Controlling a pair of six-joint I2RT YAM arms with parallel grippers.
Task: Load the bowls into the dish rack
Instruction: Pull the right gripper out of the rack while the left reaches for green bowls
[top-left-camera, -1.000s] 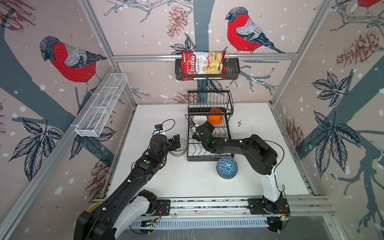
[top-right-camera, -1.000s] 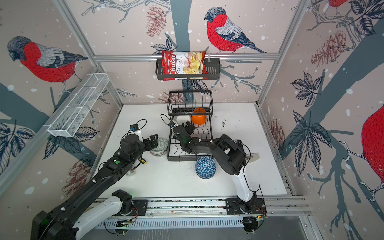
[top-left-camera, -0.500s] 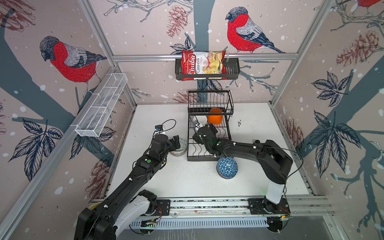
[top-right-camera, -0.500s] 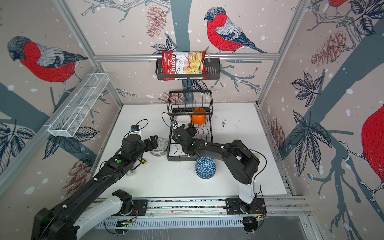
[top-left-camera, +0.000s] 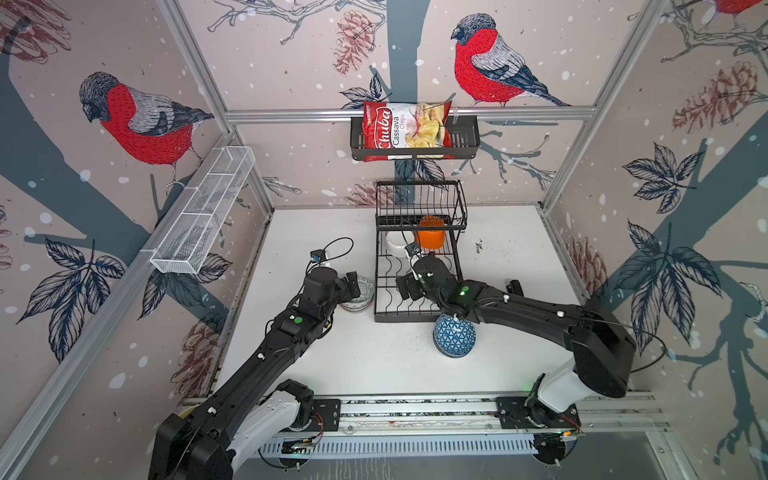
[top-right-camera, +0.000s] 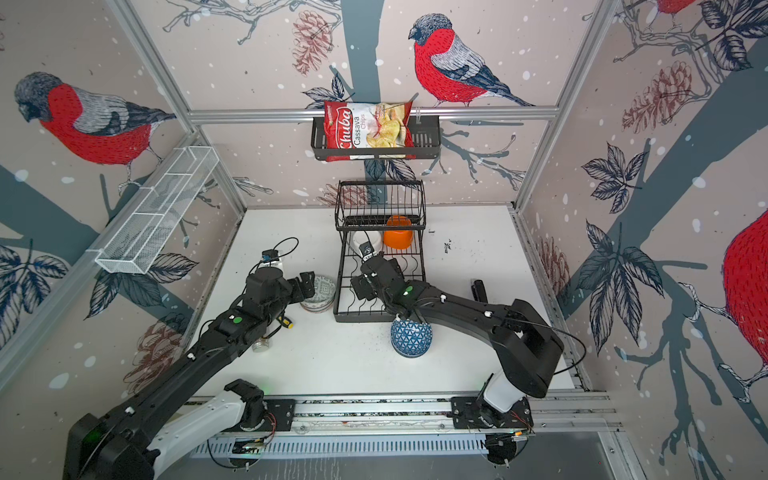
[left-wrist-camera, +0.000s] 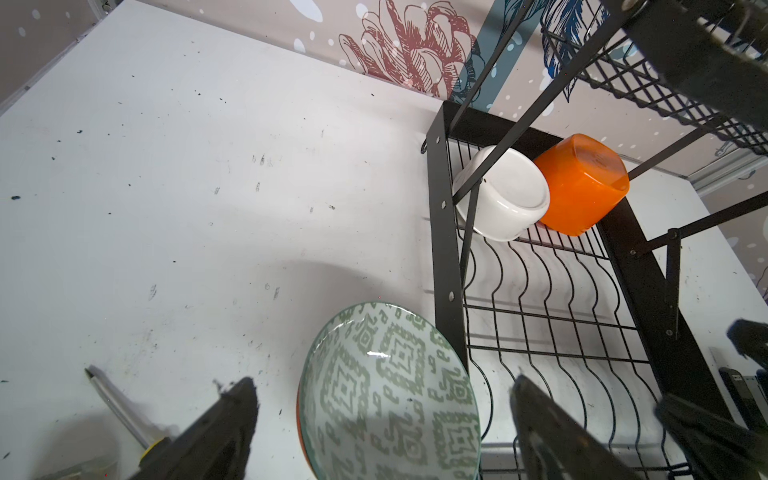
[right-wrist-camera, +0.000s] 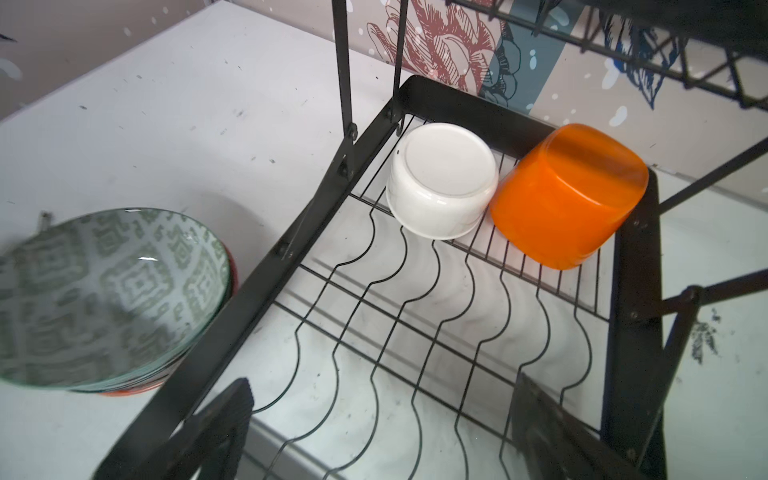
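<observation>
Racked already: white bowl (right-wrist-camera: 442, 178), orange bowl (right-wrist-camera: 569, 195)!
Left gripper (left-wrist-camera: 382, 386) gapes over the green-patterned bowl (left-wrist-camera: 386, 415) beside the dish rack (top-left-camera: 417, 318); right gripper (right-wrist-camera: 382, 384), empty and spread, hovers inside. Its arm could clip the blue bowl (top-left-camera: 454, 340) below.

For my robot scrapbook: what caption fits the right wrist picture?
Open right gripper hovers over the dish rack, where a white bowl and an orange bowl sit bottoms-up side by side.

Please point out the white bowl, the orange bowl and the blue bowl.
white bowl (right-wrist-camera: 444, 166): right wrist view, its upturned base.
orange bowl (right-wrist-camera: 569, 195): right wrist view, its side wall.
blue bowl (top-left-camera: 455, 343): in a top view, its patterned outside.
</observation>
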